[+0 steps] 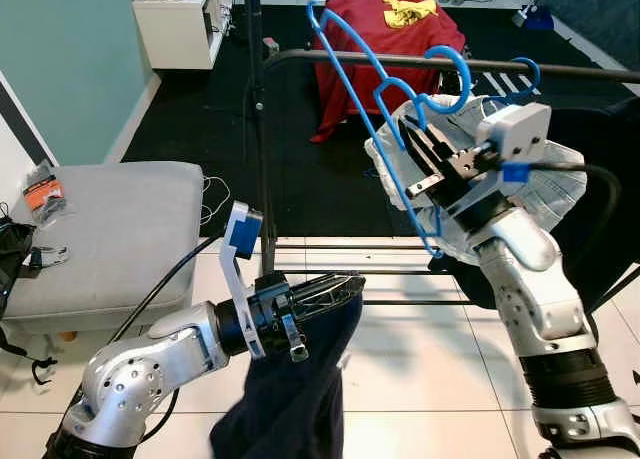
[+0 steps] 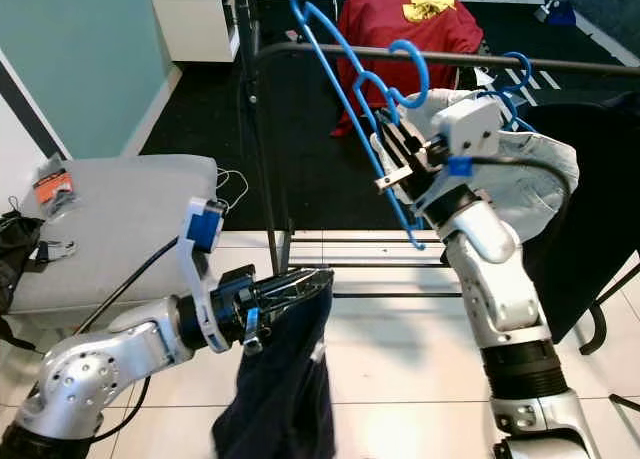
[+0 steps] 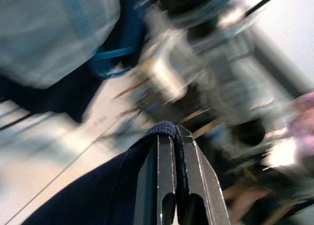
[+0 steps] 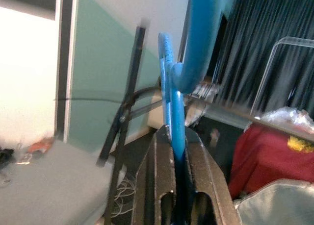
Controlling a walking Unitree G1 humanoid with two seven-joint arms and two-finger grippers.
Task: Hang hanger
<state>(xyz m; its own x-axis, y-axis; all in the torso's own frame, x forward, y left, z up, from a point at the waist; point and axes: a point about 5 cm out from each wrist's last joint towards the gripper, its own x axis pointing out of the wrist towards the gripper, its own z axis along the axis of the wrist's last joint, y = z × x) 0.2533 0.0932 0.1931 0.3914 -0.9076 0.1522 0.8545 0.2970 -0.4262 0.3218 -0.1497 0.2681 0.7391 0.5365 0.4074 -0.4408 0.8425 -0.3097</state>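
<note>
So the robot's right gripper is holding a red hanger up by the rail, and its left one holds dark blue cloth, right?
Almost. The hanger is blue, not red, as the right wrist view shows. The right gripper does hold it up by the rail, and the left gripper holds the dark blue cloth.

This is a room in a home, set up for laundry. A black clothes rail (image 1: 560,69) crosses it with garments and blue hangers (image 1: 350,79) on it. A grey cushioned seat (image 1: 110,229) stands by a teal wall (image 1: 70,59), a white cabinet (image 1: 185,19) sits at the back, and a red cloth (image 1: 390,39) covers something on the dark carpet (image 1: 200,119) beyond the white floor tiles (image 1: 420,379).
</note>
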